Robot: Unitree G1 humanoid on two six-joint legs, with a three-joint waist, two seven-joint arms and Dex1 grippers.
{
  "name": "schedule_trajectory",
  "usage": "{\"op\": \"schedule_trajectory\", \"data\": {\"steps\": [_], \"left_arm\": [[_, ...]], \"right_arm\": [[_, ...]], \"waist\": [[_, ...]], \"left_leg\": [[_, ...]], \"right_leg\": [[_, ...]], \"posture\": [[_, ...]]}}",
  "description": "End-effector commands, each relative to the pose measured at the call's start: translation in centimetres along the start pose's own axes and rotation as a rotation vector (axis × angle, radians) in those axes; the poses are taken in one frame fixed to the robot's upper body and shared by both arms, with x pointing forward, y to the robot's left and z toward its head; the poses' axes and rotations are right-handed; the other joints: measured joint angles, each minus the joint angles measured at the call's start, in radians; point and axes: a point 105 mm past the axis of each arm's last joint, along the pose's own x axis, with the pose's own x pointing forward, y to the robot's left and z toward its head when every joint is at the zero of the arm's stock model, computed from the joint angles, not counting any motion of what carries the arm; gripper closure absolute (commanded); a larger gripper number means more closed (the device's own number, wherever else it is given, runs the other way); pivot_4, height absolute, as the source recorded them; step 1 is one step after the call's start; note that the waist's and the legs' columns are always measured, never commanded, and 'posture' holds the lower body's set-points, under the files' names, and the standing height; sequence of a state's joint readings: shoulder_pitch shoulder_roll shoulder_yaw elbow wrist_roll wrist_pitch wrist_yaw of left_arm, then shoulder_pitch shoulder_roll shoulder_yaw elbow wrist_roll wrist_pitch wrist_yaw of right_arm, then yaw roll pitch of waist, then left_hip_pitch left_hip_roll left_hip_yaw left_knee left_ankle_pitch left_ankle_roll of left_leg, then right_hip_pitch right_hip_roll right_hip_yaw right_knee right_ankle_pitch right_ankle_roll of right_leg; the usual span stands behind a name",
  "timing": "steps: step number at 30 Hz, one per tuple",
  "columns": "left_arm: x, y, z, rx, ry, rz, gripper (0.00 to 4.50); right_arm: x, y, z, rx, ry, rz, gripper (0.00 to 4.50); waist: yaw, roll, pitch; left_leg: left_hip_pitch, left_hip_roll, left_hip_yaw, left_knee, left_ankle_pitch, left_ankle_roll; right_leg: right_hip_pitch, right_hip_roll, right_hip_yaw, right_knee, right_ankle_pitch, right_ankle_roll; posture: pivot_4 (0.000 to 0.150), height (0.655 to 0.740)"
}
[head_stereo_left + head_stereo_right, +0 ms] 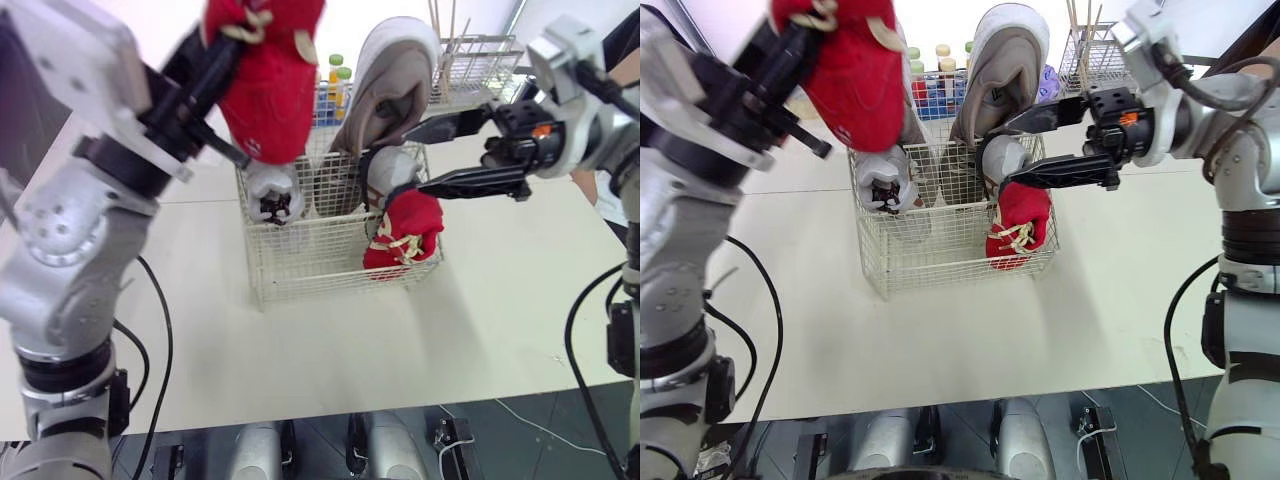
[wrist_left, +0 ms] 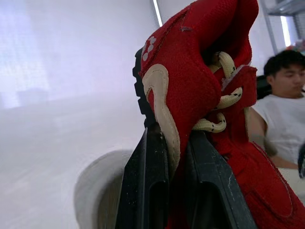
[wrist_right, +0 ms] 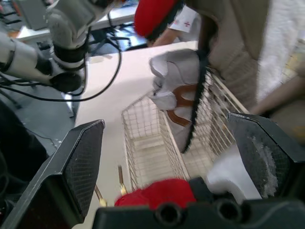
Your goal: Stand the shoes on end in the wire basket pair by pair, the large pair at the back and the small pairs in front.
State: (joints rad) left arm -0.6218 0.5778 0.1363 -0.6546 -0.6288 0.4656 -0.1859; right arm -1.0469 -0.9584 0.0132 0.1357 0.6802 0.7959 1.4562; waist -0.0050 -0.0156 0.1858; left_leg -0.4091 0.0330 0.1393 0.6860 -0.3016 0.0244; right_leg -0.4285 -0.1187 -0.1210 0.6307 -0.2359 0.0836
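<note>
My left gripper (image 1: 228,100) is shut on a red shoe (image 1: 265,70) with cream laces and holds it high above the back left of the wire basket (image 1: 300,268); its fingers (image 2: 152,181) clamp the shoe's side wall. In the basket a large beige shoe (image 1: 385,90) stands on end at the back right. A small grey-white shoe (image 1: 272,195) stands at the left and another (image 1: 392,168) at the right. The second red shoe (image 1: 405,230) stands in the front right corner. My right gripper (image 1: 420,160) hangs open just above that shoe, holding nothing.
Bottles (image 1: 336,75) and a second wire rack (image 1: 478,62) with sticks stand behind the basket. A person (image 2: 286,105) in a white shirt sits beyond the table. Bare tabletop (image 1: 330,350) stretches from the basket to the front edge.
</note>
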Motion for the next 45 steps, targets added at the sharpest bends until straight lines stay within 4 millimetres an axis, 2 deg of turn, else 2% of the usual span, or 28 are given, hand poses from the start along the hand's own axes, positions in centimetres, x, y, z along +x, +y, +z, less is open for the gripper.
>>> {"op": "schedule_trajectory", "data": {"steps": [1,7,11,15,24,30,34,39,45], "left_arm": [[0.0,-0.7,0.6,0.027,-0.083,0.003,4.49],[-0.5,-4.2,-1.8,-0.05,-0.069,-0.086,4.49],[-0.5,-6.2,-2.1,-0.053,-0.095,-0.15,4.49],[-0.5,-7.3,-2.2,-0.06,-0.119,-0.163,4.49],[1.4,-4.0,0.7,0.088,-0.208,-0.058,4.49],[1.9,-4.7,2.4,0.027,-0.242,-0.101,4.49],[1.2,-5.5,1.3,-0.097,-0.165,-0.135,4.49],[0.3,-6.4,-0.3,-0.155,-0.107,-0.132,4.49],[-1.5,-7.4,-3.0,-0.166,-0.025,-0.096,4.49]], "right_arm": [[-1.5,0.7,1.3,-0.023,-0.02,-0.059,0.0],[-3.3,1.0,-0.1,0.065,-0.025,-0.145,0.0],[-3.7,1.3,-0.7,0.115,-0.046,-0.169,0.0],[-4.2,1.7,-1.5,0.163,-0.058,-0.191,0.0],[-4.2,1.5,-2.3,0.18,-0.082,-0.205,0.0],[-4.0,1.0,-2.4,0.173,-0.095,-0.198,0.0],[-3.9,0.5,-2.6,0.17,-0.101,-0.193,0.0],[-4.3,0.5,-2.7,0.18,-0.096,-0.198,0.0],[-4.2,2.0,-2.9,0.244,-0.106,-0.172,0.0]], "waist": [[0.001,0.0,0.0],[0.017,0.0,0.0],[0.021,0.0,0.0],[0.021,0.0,0.0],[0.018,0.001,0.0],[0.02,0.001,0.0],[0.018,0.001,0.0],[0.018,0.001,0.0],[0.021,0.001,0.0]], "left_leg": [[0.0,0.0,0.0,0.001,0.0,0.0],[0.0,0.001,0.0,0.002,0.0,0.0],[0.0,0.002,-0.002,0.005,0.0,0.0],[0.0,0.002,-0.003,0.01,-0.002,0.003],[-0.001,0.002,-0.003,0.012,-0.003,0.004],[-0.001,0.002,-0.003,0.012,-0.003,0.005],[-0.001,0.002,-0.003,0.012,-0.003,0.005],[-0.001,0.002,-0.003,0.012,-0.003,0.004],[-0.001,0.002,-0.003,0.012,-0.003,0.004]], "right_leg": [[0.0,0.0,0.0,0.0,0.0,0.0],[0.001,0.0,0.0,0.001,0.0,0.0],[0.002,0.0,-0.001,0.002,0.0,0.0],[0.005,0.0,-0.001,0.002,0.0,0.001],[0.006,0.0,-0.001,0.002,0.001,0.002],[0.006,0.0,-0.001,0.002,0.002,0.002],[0.006,0.0,-0.001,0.001,0.002,0.003],[0.006,0.0,-0.001,0.002,0.002,0.003],[0.006,0.0,-0.001,0.002,0.002,0.003]], "posture": [[0.15,0.74],[0.15,0.74],[0.15,0.74],[0.15,0.74],[0.15,0.74],[0.15,0.74],[0.15,0.74],[0.15,0.74],[0.15,0.74]]}}
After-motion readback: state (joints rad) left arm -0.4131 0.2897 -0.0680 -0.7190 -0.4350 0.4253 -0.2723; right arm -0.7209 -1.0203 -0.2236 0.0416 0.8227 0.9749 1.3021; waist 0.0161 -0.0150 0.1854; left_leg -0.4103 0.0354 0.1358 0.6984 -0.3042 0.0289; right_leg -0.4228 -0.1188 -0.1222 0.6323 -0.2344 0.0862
